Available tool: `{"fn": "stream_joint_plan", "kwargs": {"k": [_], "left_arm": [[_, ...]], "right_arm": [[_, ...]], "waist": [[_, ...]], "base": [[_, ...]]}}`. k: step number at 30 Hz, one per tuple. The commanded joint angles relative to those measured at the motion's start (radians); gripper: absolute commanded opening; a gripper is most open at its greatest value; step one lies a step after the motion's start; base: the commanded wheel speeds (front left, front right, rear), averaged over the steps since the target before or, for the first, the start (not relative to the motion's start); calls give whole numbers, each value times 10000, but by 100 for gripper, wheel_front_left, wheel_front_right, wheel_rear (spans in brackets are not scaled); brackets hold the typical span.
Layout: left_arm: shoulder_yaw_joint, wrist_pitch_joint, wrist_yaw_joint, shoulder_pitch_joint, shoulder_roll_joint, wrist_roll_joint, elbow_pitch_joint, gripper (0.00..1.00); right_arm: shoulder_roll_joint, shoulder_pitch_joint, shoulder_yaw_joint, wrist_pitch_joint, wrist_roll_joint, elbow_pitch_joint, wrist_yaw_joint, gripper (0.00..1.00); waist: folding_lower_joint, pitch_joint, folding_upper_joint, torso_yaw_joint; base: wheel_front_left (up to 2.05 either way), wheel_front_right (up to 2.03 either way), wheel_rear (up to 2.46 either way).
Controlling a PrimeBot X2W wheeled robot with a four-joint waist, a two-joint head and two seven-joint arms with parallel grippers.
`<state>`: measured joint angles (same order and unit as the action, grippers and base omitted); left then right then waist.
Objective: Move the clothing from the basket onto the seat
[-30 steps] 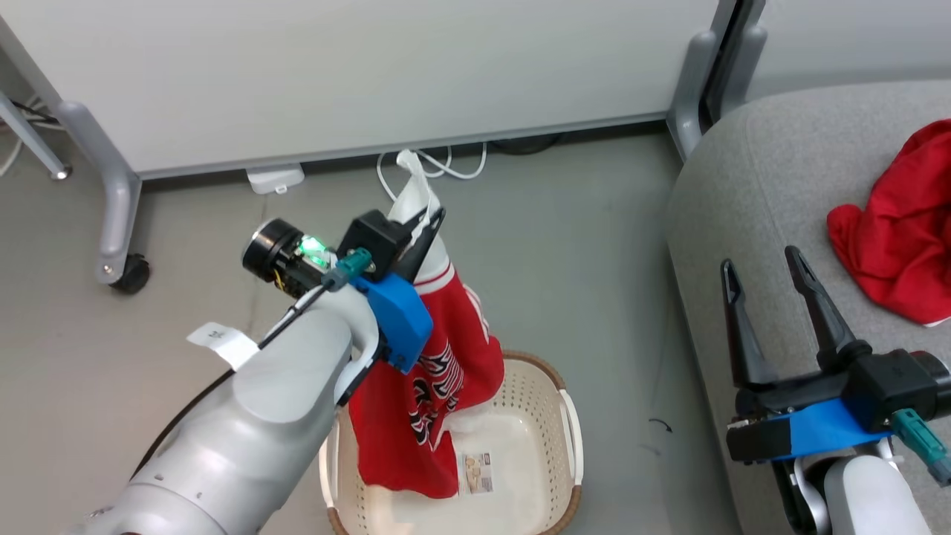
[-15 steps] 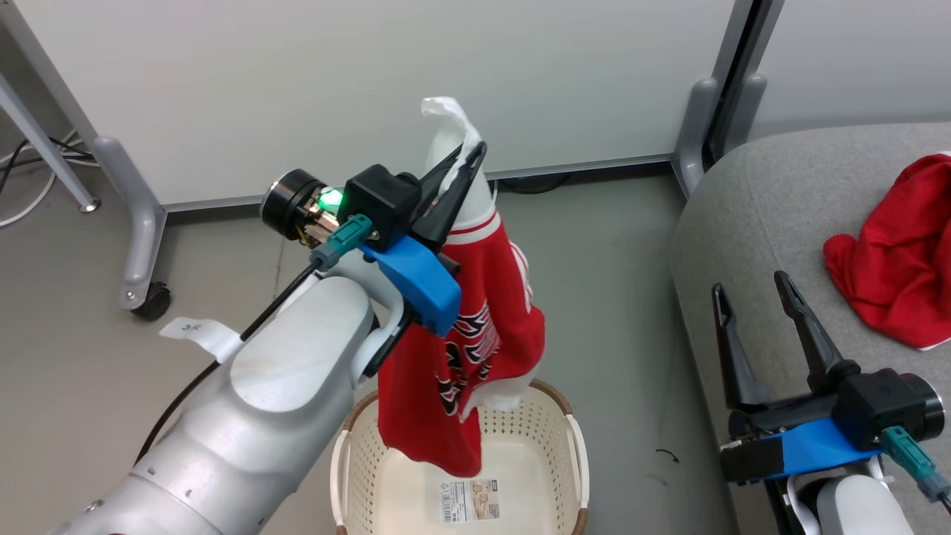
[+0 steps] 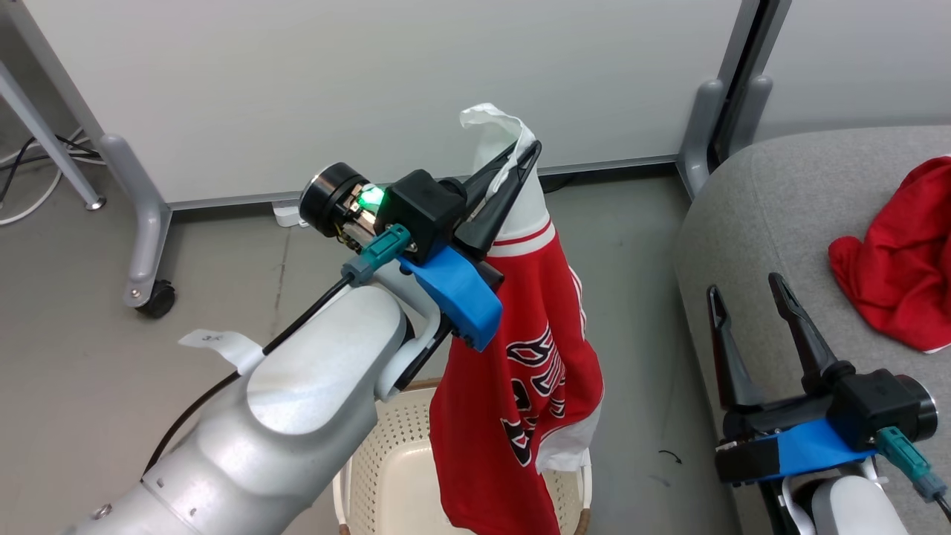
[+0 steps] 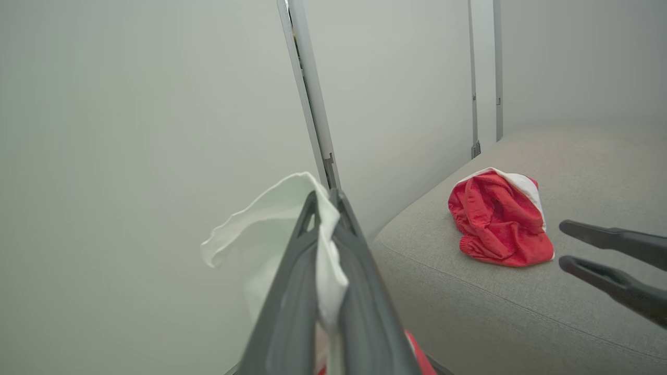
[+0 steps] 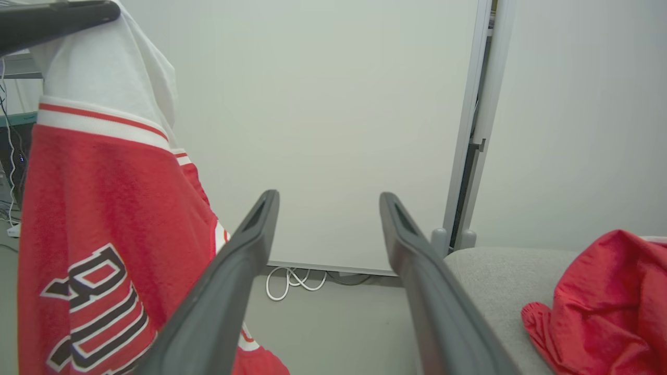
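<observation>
Gripping claw: the left gripper (image 3: 524, 152) is clamped on the white top end of the soft red jersey with black lettering and white trim (image 3: 520, 357). In the left wrist view its two long dark fingers (image 4: 292, 291) lie closed together with a fold of white cloth pinched between them.
Jersey: it hangs down from that pinch in the air, above the basket. Its lowest part runs past the bottom edge of the head view, so I cannot tell whether it touches anything.
Basket: the cream-white perforated plastic laundry basket with a brown woven rim (image 3: 386, 446) stands on the grey floor (image 3: 223, 260), partly hidden by the pale left forearm and the hanging jersey.
Right claw: the right gripper (image 3: 744, 286) has its fingers spread apart with nothing between them. It sits over the front part of the sofa.
Seat: the large light-grey fabric sofa with rounded edges (image 3: 750, 200) stands near the basket, on its right.
Second garment: the plain red soft garment with a white edge (image 3: 899, 260) lies crumpled on the sofa, well apart from the jersey.
Backdrop: white partition panels (image 3: 371, 74) stand behind, with a coiled white cable (image 5: 292, 281) on the floor at their foot.
</observation>
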<state>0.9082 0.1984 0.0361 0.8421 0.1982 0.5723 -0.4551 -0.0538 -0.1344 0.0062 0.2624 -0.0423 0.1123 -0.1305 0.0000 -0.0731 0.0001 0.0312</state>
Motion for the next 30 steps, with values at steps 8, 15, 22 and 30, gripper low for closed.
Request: {"fn": "stream_joint_plan", "kwargs": {"k": [8, 15, 22, 30], "left_arm": [[70, -179, -138, -178, 167, 57, 493, 0], [110, -267, -182, 5, 226, 37, 697, 0], [168, -299, -213, 250, 206, -27, 789, 0], [345, -268, -149, 485, -67, -114, 818, 0]], "right_arm": [[35, -293, 476, 38, -75, -89, -5, 100], [26, -1033, 1826, 38, -140, 65, -5, 100], [28, -2172, 3160, 38, -304, 665, -5, 100], [28, -3252, 3884, 36, -767, 1816, -5, 100]], "waist": [[0, 36, -1, 35], [0, -75, -1, 57], [0, -309, -1, 118], [0, -539, -1, 293]], "base": [[0, 0, 0], [0, 0, 0], [0, 0, 0], [0, 0, 0]]}}
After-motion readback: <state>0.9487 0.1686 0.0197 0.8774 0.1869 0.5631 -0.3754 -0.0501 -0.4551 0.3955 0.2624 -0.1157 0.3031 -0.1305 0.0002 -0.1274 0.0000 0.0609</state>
